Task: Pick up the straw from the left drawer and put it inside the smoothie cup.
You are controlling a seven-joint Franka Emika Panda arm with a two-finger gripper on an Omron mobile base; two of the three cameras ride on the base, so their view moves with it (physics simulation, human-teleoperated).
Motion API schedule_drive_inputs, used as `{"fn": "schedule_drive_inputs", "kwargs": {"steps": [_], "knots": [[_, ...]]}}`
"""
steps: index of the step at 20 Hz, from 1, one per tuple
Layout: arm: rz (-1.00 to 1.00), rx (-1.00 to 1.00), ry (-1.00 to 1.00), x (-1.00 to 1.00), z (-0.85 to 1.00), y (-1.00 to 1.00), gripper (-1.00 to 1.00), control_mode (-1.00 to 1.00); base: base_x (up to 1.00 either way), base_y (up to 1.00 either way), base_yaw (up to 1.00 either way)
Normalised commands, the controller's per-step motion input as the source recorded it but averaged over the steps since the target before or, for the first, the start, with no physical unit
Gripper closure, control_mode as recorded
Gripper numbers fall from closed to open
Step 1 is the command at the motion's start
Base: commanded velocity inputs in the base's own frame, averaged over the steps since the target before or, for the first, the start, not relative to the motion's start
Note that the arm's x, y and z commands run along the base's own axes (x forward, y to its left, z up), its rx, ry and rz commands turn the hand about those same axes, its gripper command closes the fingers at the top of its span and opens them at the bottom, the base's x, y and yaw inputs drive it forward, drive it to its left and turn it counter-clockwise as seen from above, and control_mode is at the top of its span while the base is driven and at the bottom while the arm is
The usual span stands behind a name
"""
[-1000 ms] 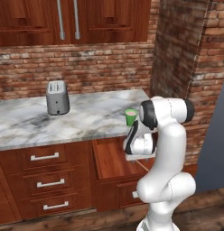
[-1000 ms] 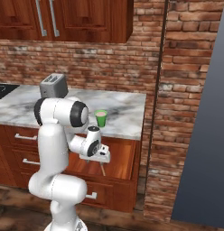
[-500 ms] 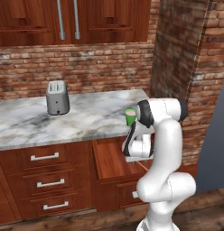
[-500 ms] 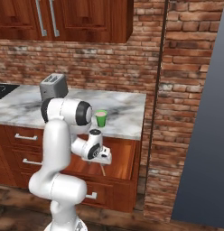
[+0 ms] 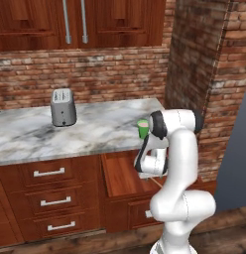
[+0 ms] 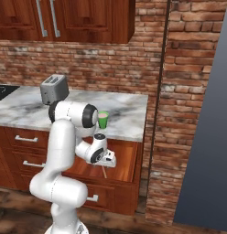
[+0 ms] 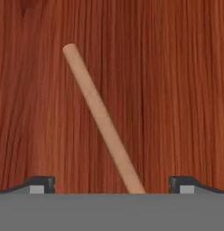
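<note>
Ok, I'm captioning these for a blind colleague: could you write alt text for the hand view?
A pale tan straw lies at a slant on the reddish-brown wood floor of the left drawer, seen from close above. The open gripper hangs over it, one dark fingertip at each side, and the straw's near end runs down between them.

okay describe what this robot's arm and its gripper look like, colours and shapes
The smooth, rounded white arm is built of thick tubular links with dark bands at the joints, rising from a bulbous white base. Its white wrist block ends in the two-finger gripper, whose small dark fingertips are squared off. No cables show.
</note>
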Motion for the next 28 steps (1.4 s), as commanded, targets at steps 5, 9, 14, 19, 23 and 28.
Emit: {"fn": "schedule_drive_inputs", "kwargs": {"steps": [5, 9, 14, 19, 23, 28], "knots": [[0.01, 0.0, -0.02, 0.28, -0.16, 0.0, -1.0, -1.0, 0.0, 0.0, 0.0], [0.01, 0.0, -0.03, 0.13, -0.21, 0.0, -1.0, -1.0, 0.0, 0.0, 0.0], [0.02, 0.0, -0.08, 0.0, -0.41, 0.0, 1.0, -1.0, 0.0, 0.0, 0.0], [0.04, 0.0, -0.1, 0.0, -0.46, 0.0, 1.0, -1.0, 0.0, 0.0, 0.0], [0.03, 0.0, -0.09, 0.0, -0.3, 0.0, 1.0, -1.0, 0.0, 0.0, 0.0], [0.01, 0.0, -0.04, -0.35, -0.23, 0.13, 1.0, -1.0, 0.0, 0.0, 0.0]]}}
